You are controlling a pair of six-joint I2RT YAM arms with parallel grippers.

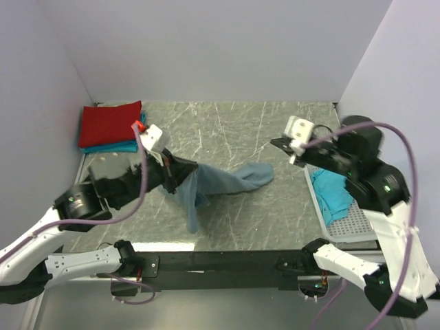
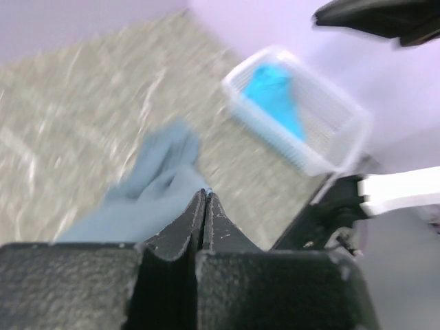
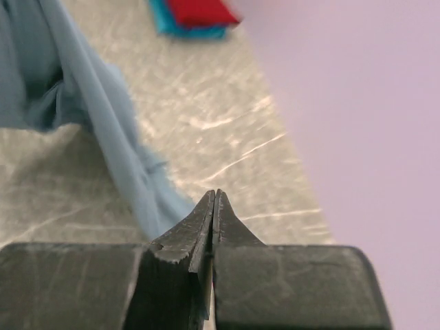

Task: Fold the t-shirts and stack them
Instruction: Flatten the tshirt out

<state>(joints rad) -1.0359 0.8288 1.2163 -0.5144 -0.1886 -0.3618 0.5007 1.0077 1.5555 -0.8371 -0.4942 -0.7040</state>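
Observation:
A slate-blue t-shirt (image 1: 227,182) hangs crumpled from my left gripper (image 1: 189,170) and trails right along the table. In the left wrist view the left gripper (image 2: 205,196) is shut, with a sliver of this shirt (image 2: 148,192) at its tips. My right gripper (image 1: 276,144) is shut and empty, above the table just right of the shirt's far end. In the right wrist view the right gripper (image 3: 214,198) shows nothing between its jaws, with the shirt (image 3: 89,117) to its left. A folded red t-shirt (image 1: 110,122) lies on a folded teal one (image 1: 113,146) at the far left.
A white perforated basket (image 1: 357,230) stands at the right edge with a turquoise t-shirt (image 1: 331,194) in it; it also shows in the left wrist view (image 2: 323,148). Lavender walls close off the left, back and right. A black rail (image 1: 220,261) runs along the near edge.

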